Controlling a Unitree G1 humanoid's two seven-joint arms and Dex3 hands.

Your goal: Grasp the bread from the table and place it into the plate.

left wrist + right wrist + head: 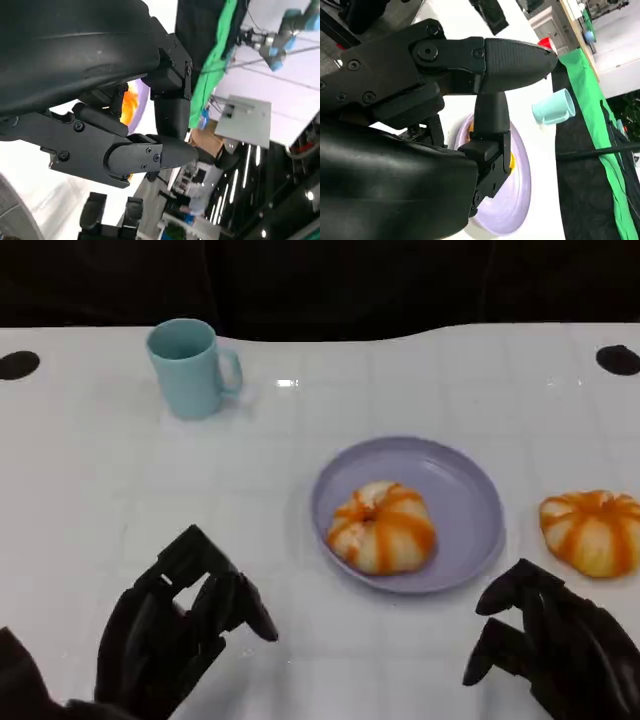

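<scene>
Table (90, 500): white, glossy surface.
Plate (465, 495): lavender, right of centre.
Left hand (185, 625): lower left, fingers apart, holding nothing, clear of the plate.
Right hand (550, 640): lower right, near the plate's front rim, fingers nearly closed and empty.
Bread in plate (382, 527): orange-striped bun lying on the plate's left half.
Bread on table (593, 530): second bun, just right of the plate.
Mug (190, 367): pale blue, upright, far left.
</scene>
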